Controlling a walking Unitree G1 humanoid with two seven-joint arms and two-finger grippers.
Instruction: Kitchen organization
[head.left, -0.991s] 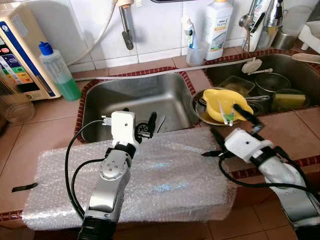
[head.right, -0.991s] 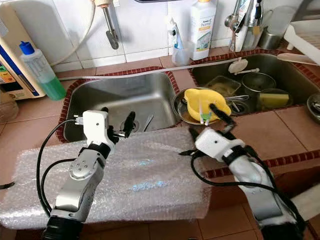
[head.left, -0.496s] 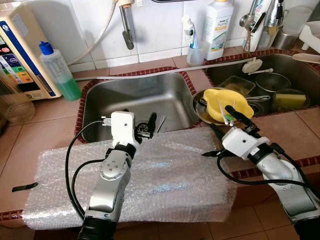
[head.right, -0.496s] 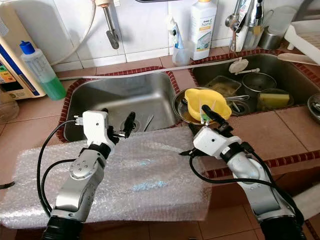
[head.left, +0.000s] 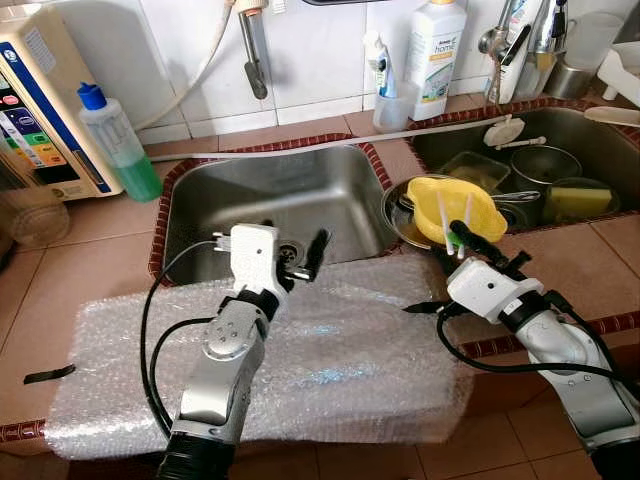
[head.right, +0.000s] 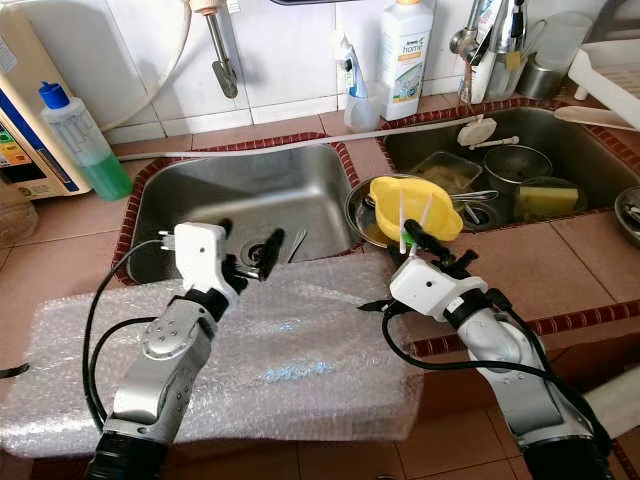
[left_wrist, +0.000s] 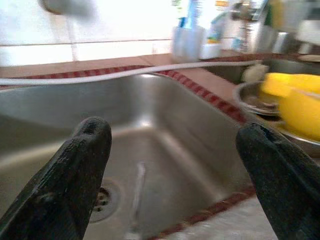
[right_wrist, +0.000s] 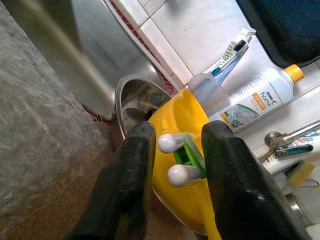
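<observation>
- Right pincer (head.left: 462, 236), right of centre, is closed on a green-and-white utensil (right_wrist: 181, 159): two white prongs and a green middle sit between the fingers in the right wrist view; it reads as a small pair of tongs or a clip, exact type unclear.
- Utensil is held at the yellow bowl (head.left: 450, 205), which rests in a steel basin (head.left: 400, 222) at the lip of the right sink (head.left: 600, 150).
- Left pincer (head.left: 288, 262) is open and empty, fingers wide apart, hovering over the near edge of the left sink (head.left: 340, 195), centre frame.
- Bubble wrap sheet (head.left: 330, 350) is spread on the tiled tabletop (head.left: 100, 255) in the lower half, nothing on it.
- Progress judged early: one item in hand, not yet placed. The right sink holds dishes, a sponge and containers unsorted; bottles stand at the upper wall.
- Versus a second ago: utensil lay low in the yellow bowl with the right pincer beside it, open; now it is gripped but not lifted, prongs pointing up.
- Left arm has shifted slightly right, pincer opened wider.
</observation>
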